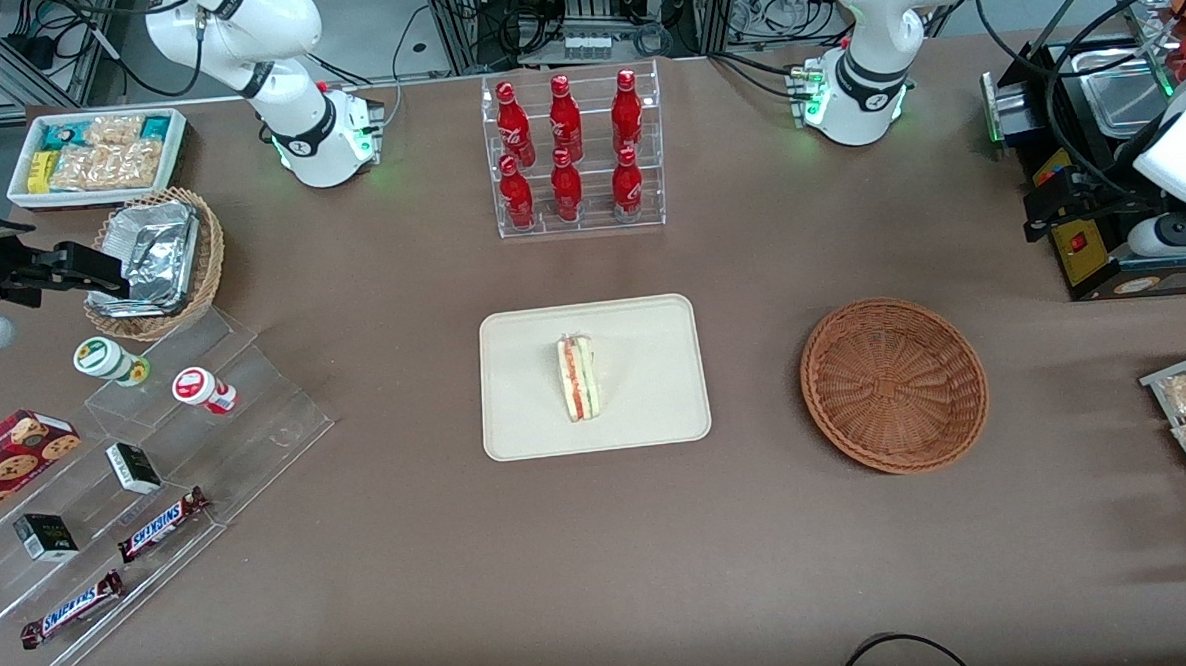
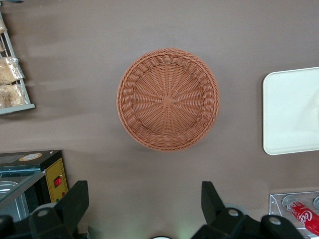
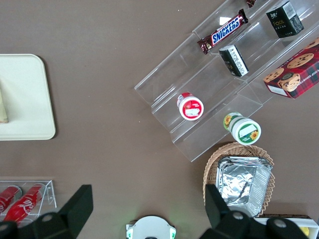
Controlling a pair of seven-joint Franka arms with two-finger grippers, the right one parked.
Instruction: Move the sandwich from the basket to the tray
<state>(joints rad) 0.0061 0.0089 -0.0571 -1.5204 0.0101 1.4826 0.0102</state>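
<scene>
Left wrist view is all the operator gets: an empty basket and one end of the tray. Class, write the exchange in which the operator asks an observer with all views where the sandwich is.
Observer: The sandwich lies on the tray, near its middle.
Operator: My gripper hangs open above the table beside the basket, holding nothing. Does the sandwich touch the rim?
Observer: No, it lies apart from the rim on every side.
Operator: I see one red bottle. Are there more?
Observer: Six bottles stand in a clear rack, farther from the front camera than the tray.
</scene>
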